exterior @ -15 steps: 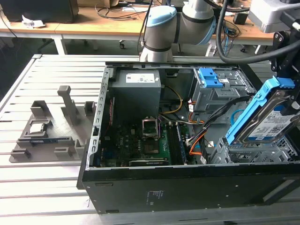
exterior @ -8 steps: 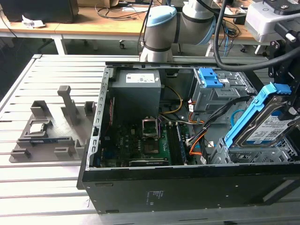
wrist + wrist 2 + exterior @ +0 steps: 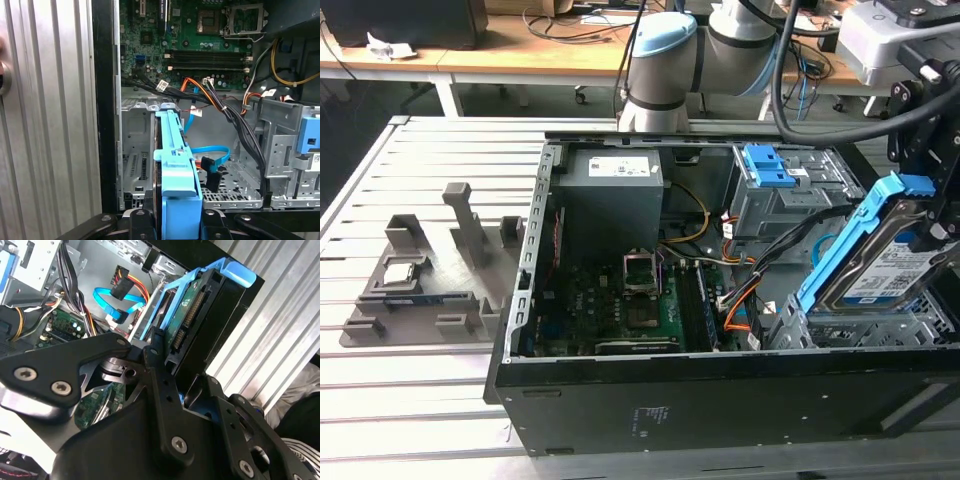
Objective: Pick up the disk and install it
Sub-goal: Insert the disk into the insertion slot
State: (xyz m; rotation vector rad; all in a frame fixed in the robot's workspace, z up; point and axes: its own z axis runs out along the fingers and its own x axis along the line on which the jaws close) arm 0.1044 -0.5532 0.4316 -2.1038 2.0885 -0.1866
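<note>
While slatted metal tabletop (image 3: 410,390) carries open computer case (image 3: 720,405), grey parts fixture (image 3: 430,290) sits beside it at exterior view's left; wooden desks (image 3: 520,55) behind. Disk (image 3: 880,268) above drive cage (image 3: 865,330), exterior view's right corner. Long axis tilted: lower end toward cage, blue rail (image 3: 845,245) along upper edge. Hand (image 3: 185,377) clamped on disk, fingers (image 3: 159,365) either side.

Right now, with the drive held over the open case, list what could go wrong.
1. The hard drive hangs tilted in the gripper, so its blue rails may jam against the drive cage wall.
2. The blue data cable and the orange-and-black power wires lie loose beside the cage and could get pinched or snagged.
</note>
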